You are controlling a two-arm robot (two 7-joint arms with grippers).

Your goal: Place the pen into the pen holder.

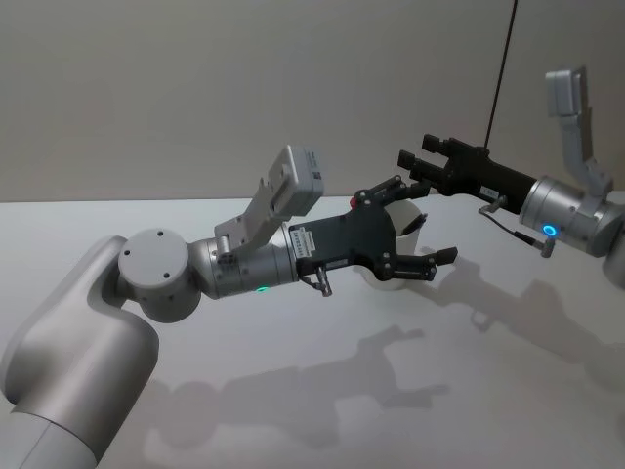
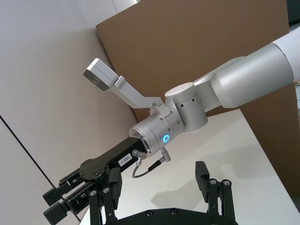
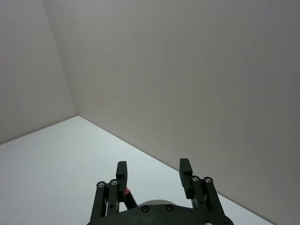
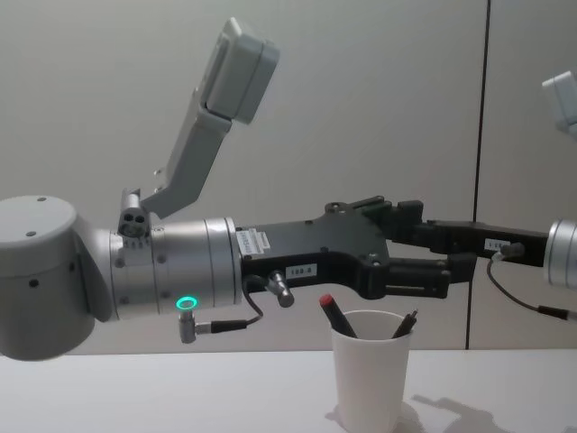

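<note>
Left gripper [image 4: 424, 262] hangs spread wide and empty just above the pen holder [image 4: 368, 370], touching nothing. Right gripper [image 1: 418, 162] hovers opposite, fingers apart, also empty. Open white table [image 1: 293, 391] lies all around, wall behind. Down in the cup stand a red-capped pen [image 4: 337, 316] and a dark pen [image 4: 405, 324], leaning on the rim
</note>
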